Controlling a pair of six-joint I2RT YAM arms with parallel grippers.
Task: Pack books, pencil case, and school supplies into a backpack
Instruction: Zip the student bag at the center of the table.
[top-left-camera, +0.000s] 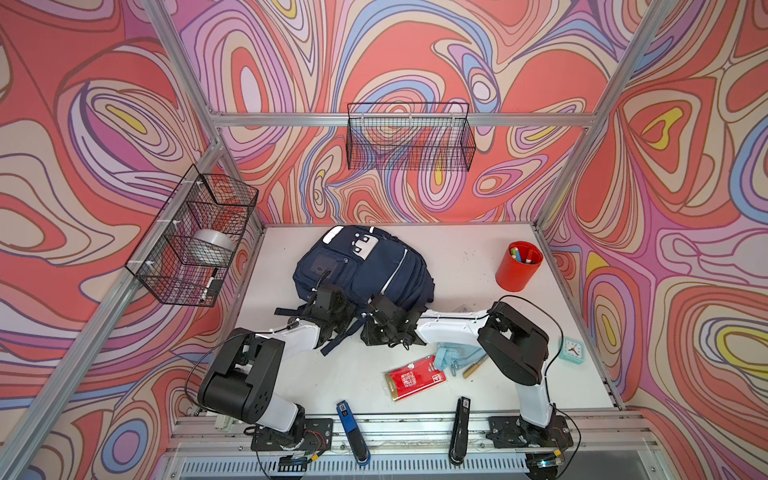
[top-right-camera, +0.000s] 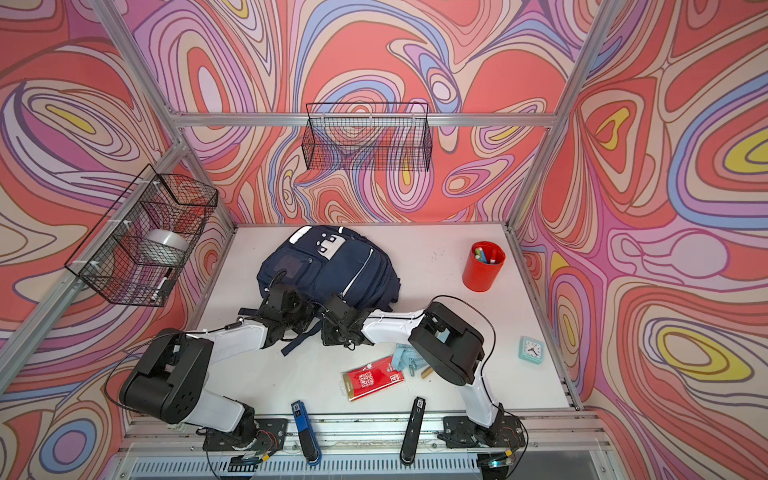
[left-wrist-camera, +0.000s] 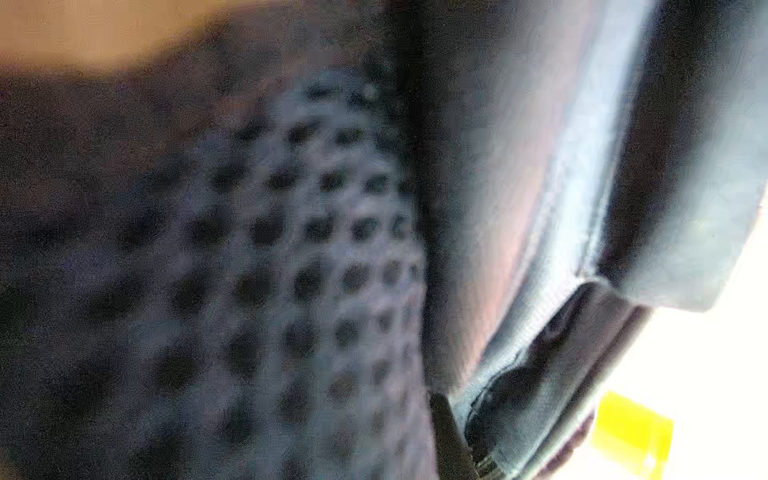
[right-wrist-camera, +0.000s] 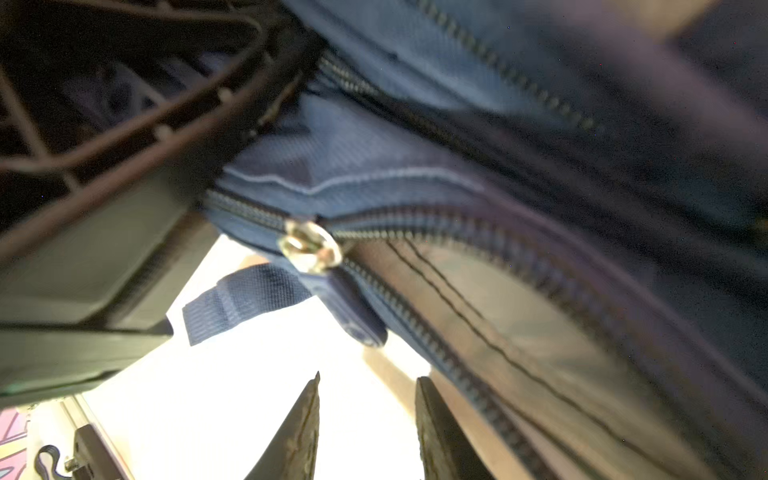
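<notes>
Backpack (top-left-camera: 365, 266) lies front-up ahead of both arms; its zip looks part open. L gripper (top-left-camera: 332, 309) is closed at the near edge, against the mesh. Whether it pinches cloth, we can't tell. R gripper (right-wrist-camera: 368, 419) has jaws apart, empty, just short of the zip slider (right-wrist-camera: 309, 246). We'd close on the pull tab (right-wrist-camera: 361, 324), not the teeth, then drag along the track w/ L bracing. Pencil case (top-left-camera: 453, 358) and red packet (top-left-camera: 415, 380) lie nearby; books not in view.
</notes>
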